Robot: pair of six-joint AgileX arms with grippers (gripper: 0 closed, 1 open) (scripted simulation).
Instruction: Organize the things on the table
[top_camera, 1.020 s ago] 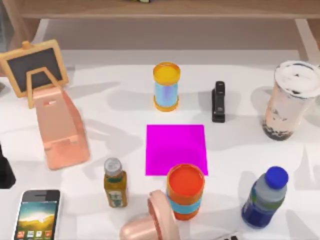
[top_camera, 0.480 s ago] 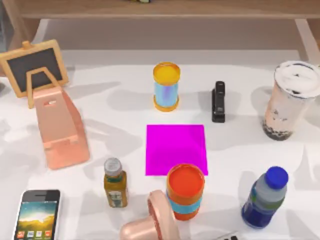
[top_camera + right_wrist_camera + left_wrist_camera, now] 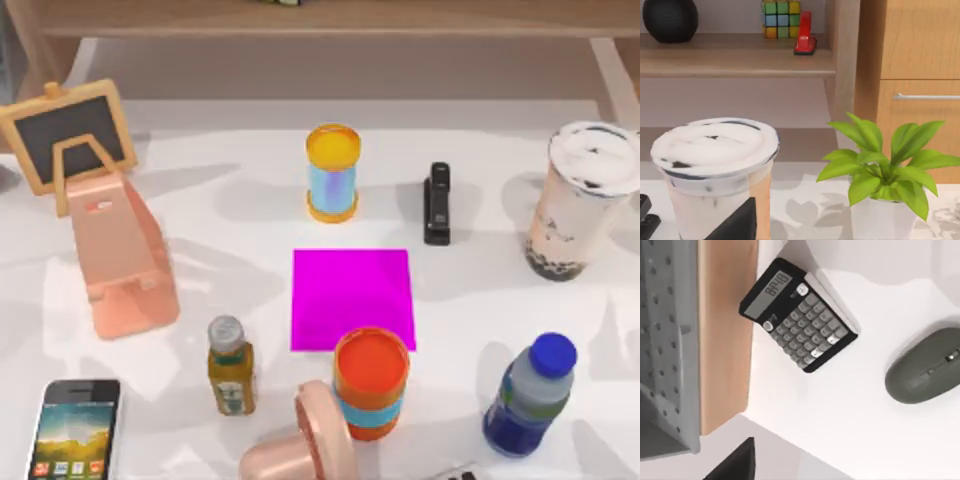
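On the table's [image 3: 250, 200] right edge, the milk-tea cup [image 3: 582, 200] is standing tall; a fast sideways approach risks tipping it. Whether either gripper's pincer is released or clenched cannot be told.

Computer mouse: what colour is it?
Dark grey-green computer mouse, best in the left wrist view.

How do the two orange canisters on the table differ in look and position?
The far canister has a yellow-orange top and stands beyond the magenta square, clear of its far edge. The near canister has a deeper red-orange top, looks wider, and stands at the square's near edge, beside a pink rounded object. The far one's band is paler, with a lilac tint; the near one's is plain blue. Both stand upright on the table.
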